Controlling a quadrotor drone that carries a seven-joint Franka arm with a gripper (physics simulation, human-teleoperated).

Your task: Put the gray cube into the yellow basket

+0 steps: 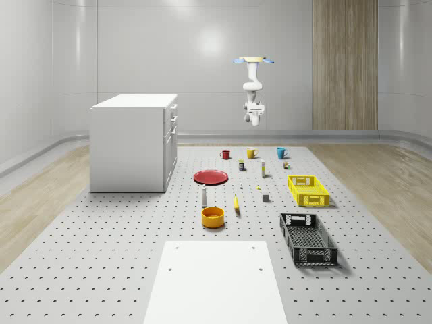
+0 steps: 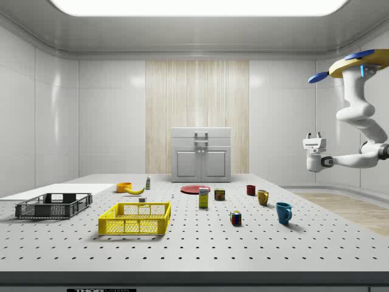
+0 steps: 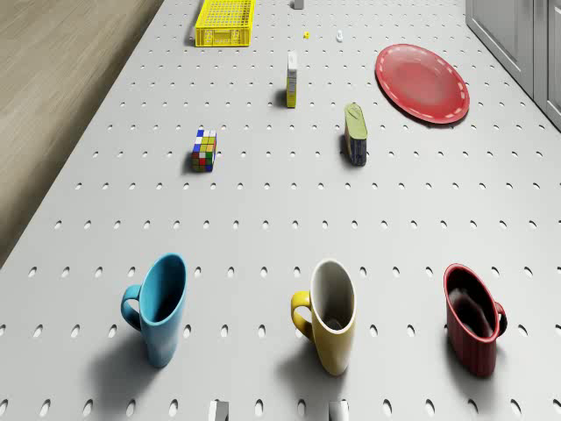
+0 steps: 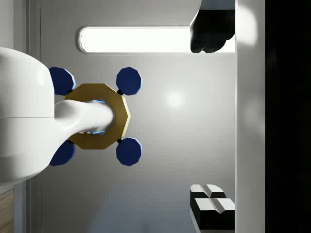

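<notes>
Your drone (image 1: 254, 61) hovered high over the mugs (image 3: 326, 316) at the tabletop's (image 1: 101, 256) far end, jaws apart, empty and turned up toward its rotors. The gray cube (image 1: 266, 198) lay well away, near the yellow basket (image 1: 308, 190) on the whole-scene view's right. I judged that a hasty descent could clip a mug, or a finger could catch the basket wall beside so small a cube. The tabletop was gray and perforated, ringed by wood floor, pale panelled walls and a white cabinet (image 1: 133, 143).

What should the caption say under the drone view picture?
Blue mug, yellow mug and red mug line up below the hovering drone.
</notes>
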